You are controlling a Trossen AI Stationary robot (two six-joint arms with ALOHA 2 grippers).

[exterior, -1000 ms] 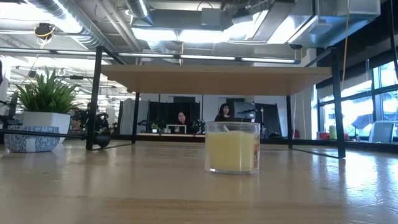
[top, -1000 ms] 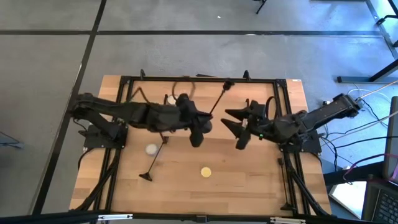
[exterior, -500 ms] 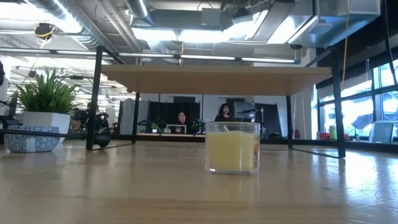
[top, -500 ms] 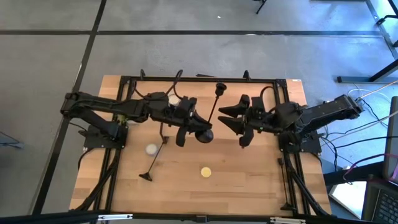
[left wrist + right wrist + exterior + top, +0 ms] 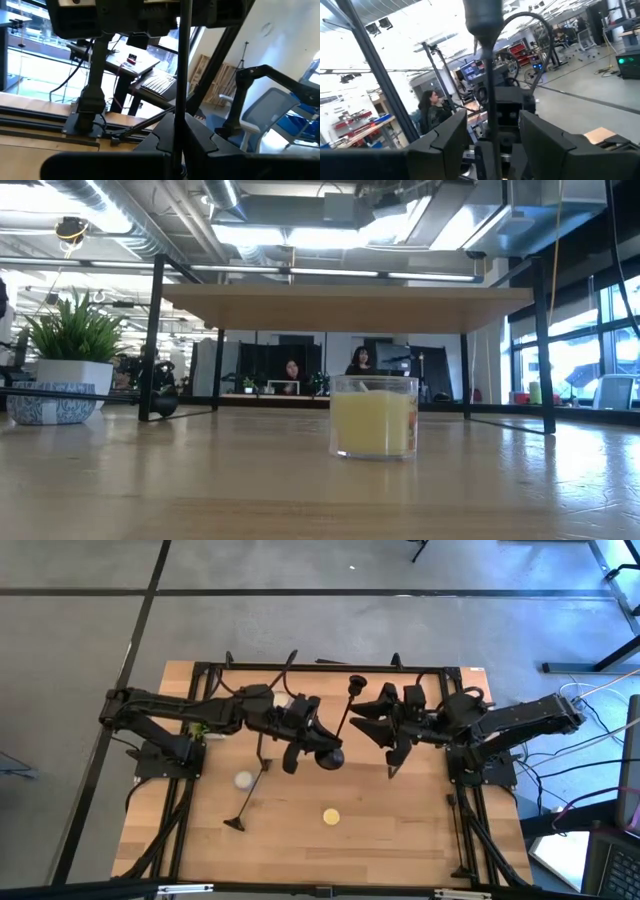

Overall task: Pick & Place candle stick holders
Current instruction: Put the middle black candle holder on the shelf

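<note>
My left gripper is at the table's middle, shut on a slim black candlestick. Its round base is by the fingers and its cup points toward the far edge. My right gripper is open. Its fingers stand on either side of the same stem below the cup, with gaps on both sides. A second candlestick lies on the table at the near left, base toward the near edge; it also shows in the low view. My left gripper pinches the candlestick's thin stem between its two fingers, close to the round base. The fingers come from the table's left and lie across the stem. The candlestick is lifted clear of the table, its cup end slanting toward the far edge.
A white candle and a yellow candle sit on the wooden table. A white object lies behind the left arm. The low view shows the yellow candle's glass, a black-legged wooden shelf and a potted plant.
My left gripper has drawn a little toward the near edge and turned, so the candlestick's base now shows beside it and the cup has swung slightly left. My right gripper has moved toward the far edge and left, up to the stem, staying open.
</note>
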